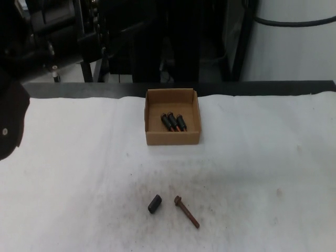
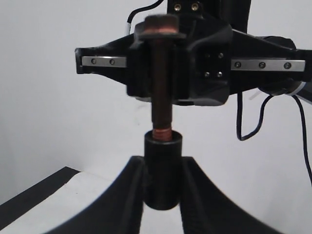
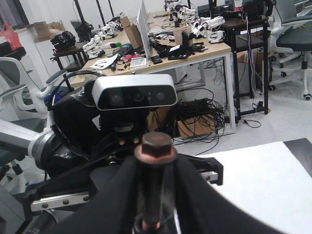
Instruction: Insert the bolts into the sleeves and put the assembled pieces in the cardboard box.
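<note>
Left gripper point(image 2: 163, 168) is clamped on a black sleeve point(image 2: 163, 192); my right gripper point(image 2: 161, 73) pinches a rusty bolt point(image 2: 161, 105), its tip at that sleeve's mouth. On the white cloth point(image 1: 79, 157) I see a loose sleeve point(image 1: 154, 203) at 9 o'clock of a loose bolt point(image 1: 187, 211); the cardboard box point(image 1: 172, 138) at their 12 o'clock holds three assembled pieces point(image 1: 174, 122).
</note>
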